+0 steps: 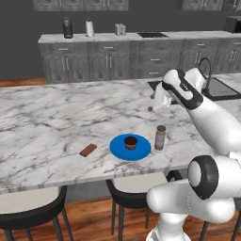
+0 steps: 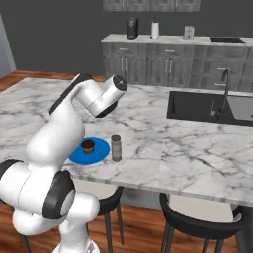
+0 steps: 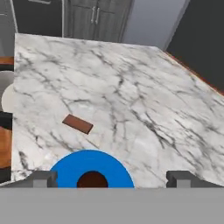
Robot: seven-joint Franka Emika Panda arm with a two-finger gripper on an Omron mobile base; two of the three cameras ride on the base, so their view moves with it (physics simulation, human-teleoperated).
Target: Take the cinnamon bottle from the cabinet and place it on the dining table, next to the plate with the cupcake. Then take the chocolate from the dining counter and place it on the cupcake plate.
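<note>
The bright blue plate (image 1: 141, 149) lies near the front edge of the marble dining table (image 1: 47, 117) with the dark cupcake (image 1: 131, 142) on it. Just right of the plate the brown cinnamon bottle (image 1: 160, 137) stands upright, apart from any finger. Left of the plate the flat brown chocolate (image 1: 88, 150) rests on the marble. My gripper (image 1: 153, 106) hovers above and behind the bottle, open and holding nothing. In the hand view the fingertips (image 3: 43, 178) stand wide apart over the plate (image 3: 65, 168) and cupcake (image 3: 92, 180), with the chocolate (image 3: 77, 124) beyond them. The right base view has the plate (image 2: 99, 150), cupcake (image 2: 88, 146) and bottle (image 2: 116, 147).
A dark sink basin (image 1: 221, 89) with a black faucet (image 1: 205, 66) sits at the table's right end. Black stools (image 1: 33, 212) stand under the near edge. A grey counter with small appliances (image 1: 68, 27) runs along the back wall.
</note>
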